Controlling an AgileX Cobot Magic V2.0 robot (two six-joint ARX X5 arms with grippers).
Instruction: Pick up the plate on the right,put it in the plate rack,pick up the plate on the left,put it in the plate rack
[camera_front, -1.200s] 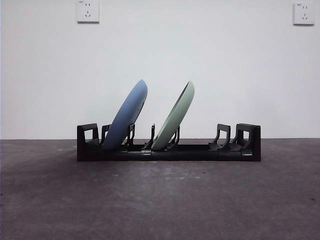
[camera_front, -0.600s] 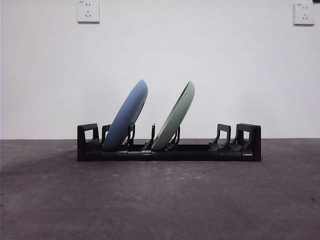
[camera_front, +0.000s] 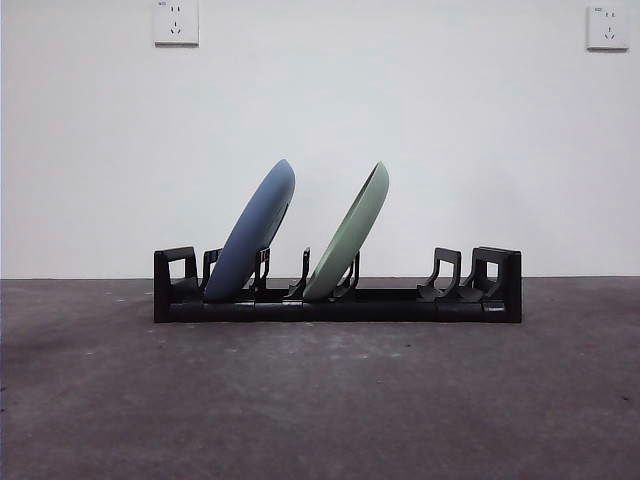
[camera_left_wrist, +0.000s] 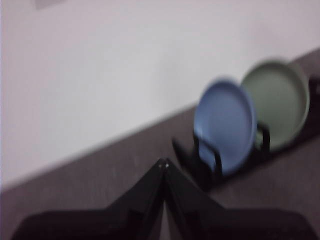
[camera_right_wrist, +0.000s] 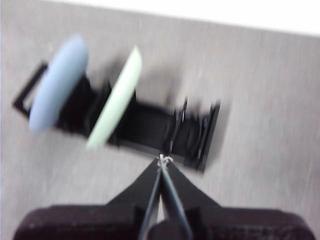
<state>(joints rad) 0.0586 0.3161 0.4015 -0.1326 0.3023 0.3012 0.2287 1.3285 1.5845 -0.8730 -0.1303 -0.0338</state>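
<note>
Both plates sit in the plate rack (camera_front: 337, 300) on the table (camera_front: 320, 400), each leaning between prongs that stop it sliding: blue plate (camera_front: 252, 232) near one end block, green plate (camera_front: 348, 233) mid-rack, other end slots unfilled. Left gripper (camera_left_wrist: 163, 163) and right gripper (camera_right_wrist: 162, 160): fingers pressed together, holding nothing, clear of the rack. Task looks done.

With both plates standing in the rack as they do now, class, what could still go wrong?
1. The blue plate and green plate both lean steeply against short prongs of the plate rack; a knock might tip them out.
2. The left gripper and right gripper are both shut and point towards the rack; a careless move could bump it.
</note>
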